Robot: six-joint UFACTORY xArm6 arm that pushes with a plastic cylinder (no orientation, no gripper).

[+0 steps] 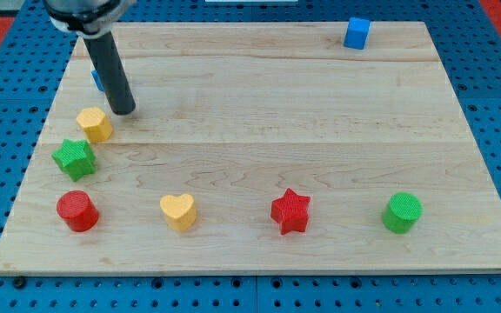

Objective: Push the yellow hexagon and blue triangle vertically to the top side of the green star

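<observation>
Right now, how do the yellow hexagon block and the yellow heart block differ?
Shape: the yellow hexagon block is six-sided, the yellow heart block lobed. Place: the hexagon sits at the view's left above the green star block, the heart along the bottom row. My tip is beside the hexagon, far from the heart. Both are yellow.

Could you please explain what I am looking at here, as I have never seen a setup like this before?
This is one camera picture looking down at a slant on a pale wooden board that lies on a blue perforated base. The dark straight rod coming in at the view's top left is the end of a robot arm. It has no hand and holds nothing; it only pushes blocks with my tip.

My tip sits just above and right of the yellow hexagon block. Below that lies the green star block. A blue block, mostly hidden behind the rod, shows at its left edge.

Along the bottom: a red cylinder, yellow heart, red star and green cylinder. A blue cube sits at the top right.
</observation>
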